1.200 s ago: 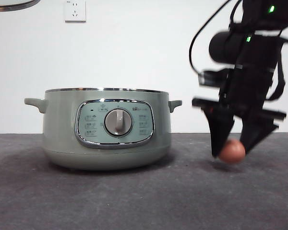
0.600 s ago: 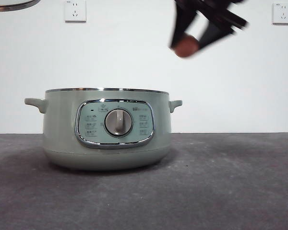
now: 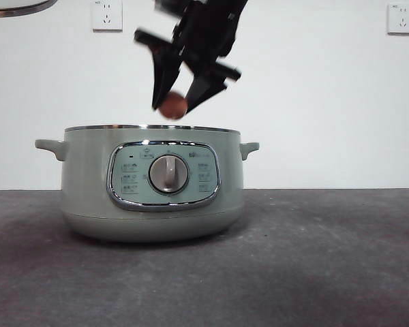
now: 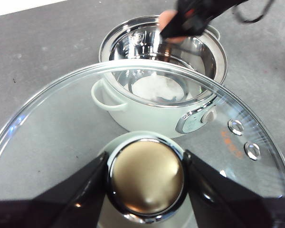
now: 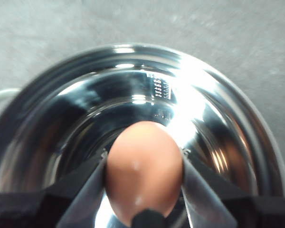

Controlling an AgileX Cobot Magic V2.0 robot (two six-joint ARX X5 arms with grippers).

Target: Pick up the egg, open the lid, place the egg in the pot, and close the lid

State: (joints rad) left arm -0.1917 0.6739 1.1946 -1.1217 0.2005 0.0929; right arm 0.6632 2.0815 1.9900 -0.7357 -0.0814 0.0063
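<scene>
Jaws of the right gripper (image 3: pixel 172 107) pinch the egg (image 3: pixel 172 105) at its two sides, its long axis running along the jaws; it hangs just above the rim of the open pot (image 3: pixel 150 184), inside the rim's circle, steel bowl directly beneath; judged ready for a straight descent. Left gripper (image 4: pixel 146 178) clamps the knob of the lid (image 4: pixel 61 118), held high and clear of the pot on the grey surface (image 3: pixel 327 272).

The right gripper (image 5: pixel 143 199) holds the egg (image 5: pixel 143 168) between its two black jaws, one jaw pressed against each side of the brown shell. Directly below the egg lies the open pot (image 5: pixel 213 114), its shiny steel inside bright with glare and marked with small printed lines on the wall. Grey table (image 5: pixel 218 28) shows beyond the pot's rim.
</scene>
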